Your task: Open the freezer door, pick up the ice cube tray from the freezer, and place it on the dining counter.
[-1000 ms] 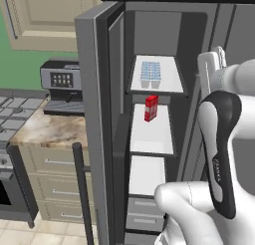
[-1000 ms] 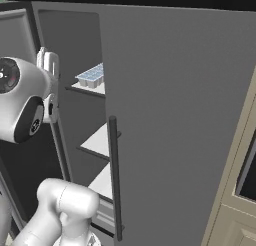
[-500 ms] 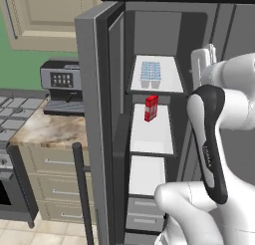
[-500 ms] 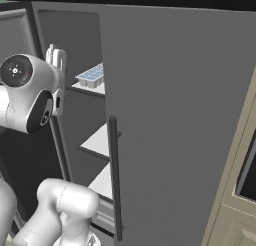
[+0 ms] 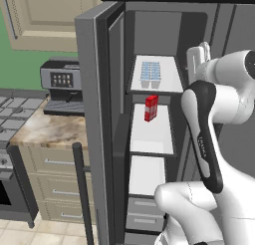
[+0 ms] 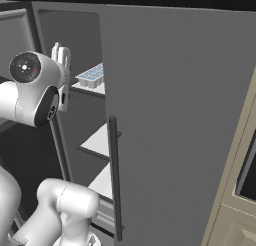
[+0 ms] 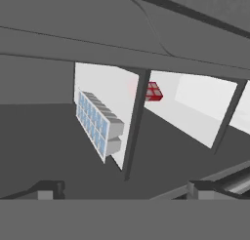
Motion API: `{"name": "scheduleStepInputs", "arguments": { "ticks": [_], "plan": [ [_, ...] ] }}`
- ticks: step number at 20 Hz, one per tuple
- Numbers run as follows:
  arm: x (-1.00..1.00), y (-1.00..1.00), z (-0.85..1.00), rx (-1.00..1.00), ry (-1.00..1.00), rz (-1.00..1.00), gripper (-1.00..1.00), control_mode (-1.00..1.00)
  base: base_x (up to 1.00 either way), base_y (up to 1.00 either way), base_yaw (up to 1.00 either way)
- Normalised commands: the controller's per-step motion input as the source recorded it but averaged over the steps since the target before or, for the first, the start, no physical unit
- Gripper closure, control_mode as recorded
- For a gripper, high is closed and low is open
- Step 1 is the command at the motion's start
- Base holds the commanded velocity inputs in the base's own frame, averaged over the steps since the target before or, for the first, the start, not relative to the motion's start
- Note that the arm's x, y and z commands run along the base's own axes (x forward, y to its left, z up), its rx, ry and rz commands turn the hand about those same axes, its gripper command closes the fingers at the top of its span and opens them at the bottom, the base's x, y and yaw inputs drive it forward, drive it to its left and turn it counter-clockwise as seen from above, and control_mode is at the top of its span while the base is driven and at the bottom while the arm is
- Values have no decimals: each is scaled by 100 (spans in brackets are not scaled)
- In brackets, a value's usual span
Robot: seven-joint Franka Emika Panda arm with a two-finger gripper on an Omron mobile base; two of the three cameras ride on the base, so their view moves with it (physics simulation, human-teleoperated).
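We are looking at the ice cube tray [image 5: 151,74] sitting on the top white shelf [image 5: 169,82] of the freezer [image 5: 149,139], toward the shelf's left edge, its long axis running front to back. Our pincer [image 5: 198,57] is hanging released and empty, raised at the shelf's right front corner, so the tray is lying ahead and to the left of it (in the hand view, up and left). A red carton [image 5: 151,107] is standing one shelf below. The freezer door [image 5: 97,119] is standing wide open. The pincer's fingertips are hard to make out behind the arm.

No legible text; small lettering on robot forearm [image 5: 201,142] too blurred to read.
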Motion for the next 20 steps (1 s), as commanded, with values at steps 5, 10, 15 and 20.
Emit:
{"name": "scheduleStepInputs", "arguments": {
  "ticks": [5, 10, 15, 20],
  "plan": [
    [33, 0, -6, 0, -1, 0, -100, -100, 0, 0, 0],
    [39, 0, -4, 0, 0, 0, -100, -100, 0, 0, 0],
    [36, 0, -8, 0, 0, 0, -100, -100, 0, 0, 0],
    [37, 1, -10, 0, 0, 0, -100, -100, 0, 0, 0]
  ]
}}
